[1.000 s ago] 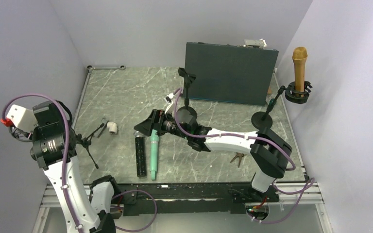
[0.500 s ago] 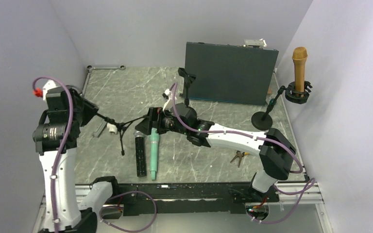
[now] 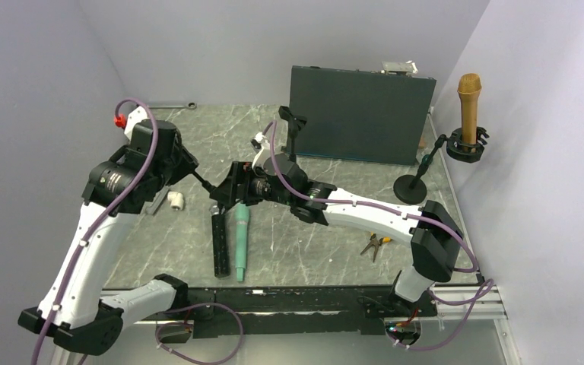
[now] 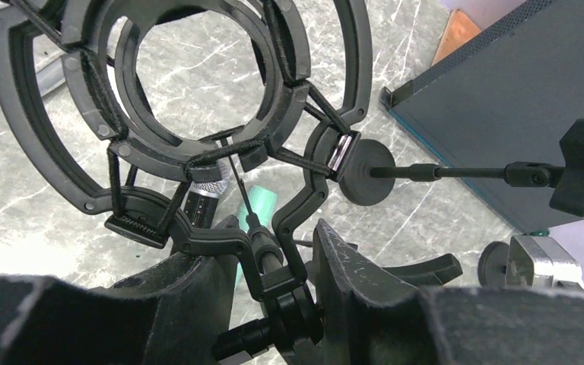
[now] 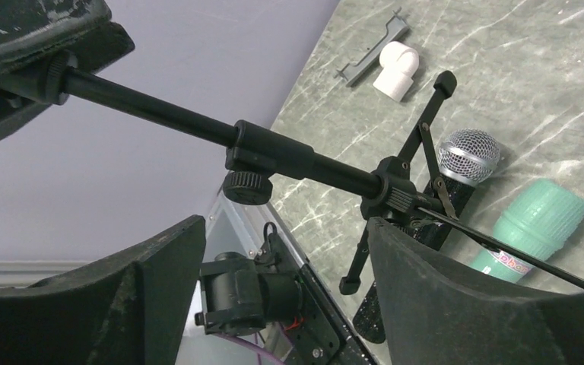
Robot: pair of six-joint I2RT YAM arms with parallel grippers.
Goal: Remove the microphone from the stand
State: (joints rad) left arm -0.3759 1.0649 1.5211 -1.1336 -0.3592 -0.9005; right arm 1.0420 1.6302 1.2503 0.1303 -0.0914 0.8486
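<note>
Left gripper (image 4: 270, 266) pinches the stand (image 5: 274, 156) below its empty shock mount (image 4: 356, 68), steadying it for the right gripper (image 5: 285, 228), whose jaws are spread astride the pole; the black microphone (image 3: 220, 243), apparently already out, lies on the table (image 3: 312, 255).

Robot lab cell: plain lilac walls (image 3: 38, 68) box in a marble-look table (image 3: 296, 258), with left arm (image 3: 91, 243) and right arm (image 3: 372, 217) bolted to its near-edge rail (image 3: 304, 300).

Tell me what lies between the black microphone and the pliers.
The green microphone, right beside the black microphone; then bare table up to the pliers. Top view.
</note>
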